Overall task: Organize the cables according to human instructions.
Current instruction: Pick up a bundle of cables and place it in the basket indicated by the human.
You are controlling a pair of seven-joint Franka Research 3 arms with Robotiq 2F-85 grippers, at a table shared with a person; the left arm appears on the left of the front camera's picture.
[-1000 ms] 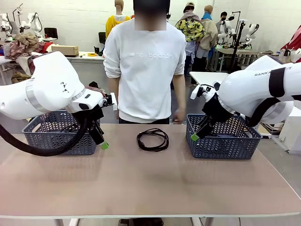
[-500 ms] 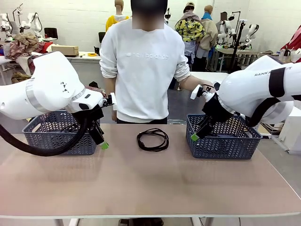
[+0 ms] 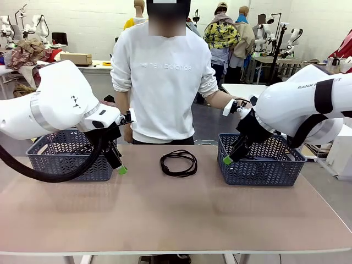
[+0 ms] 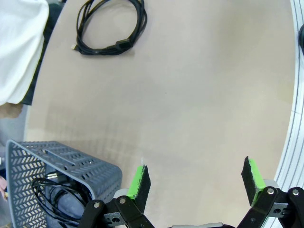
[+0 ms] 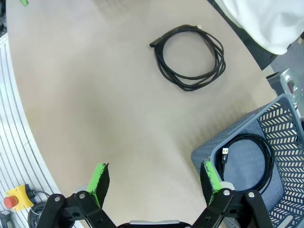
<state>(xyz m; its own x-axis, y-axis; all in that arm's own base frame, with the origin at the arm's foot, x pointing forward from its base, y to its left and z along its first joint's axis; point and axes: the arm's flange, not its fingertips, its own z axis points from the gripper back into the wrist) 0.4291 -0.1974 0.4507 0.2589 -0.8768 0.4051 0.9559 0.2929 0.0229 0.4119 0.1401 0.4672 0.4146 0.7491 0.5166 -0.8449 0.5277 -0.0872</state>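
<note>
A coiled black cable (image 3: 179, 163) lies on the table between the two baskets, near the far edge; it is also in the left wrist view (image 4: 111, 27) and the right wrist view (image 5: 191, 57). Another coiled cable (image 5: 249, 159) rests inside the right basket (image 3: 261, 159), and one more (image 4: 54, 194) inside the left basket (image 3: 66, 157). My left gripper (image 4: 195, 180) hangs open over bare table beside the left basket. My right gripper (image 5: 154, 180) is open above the right basket's front corner. Neither holds anything.
A person in a white sweatshirt (image 3: 162, 77) stands at the far side, behind the middle cable, one arm stretched toward the right arm's side. The near half of the table (image 3: 176, 214) is bare.
The person has shifted slightly to the picture's left and swung an arm out to the right. Both arms and the cable stay still.
</note>
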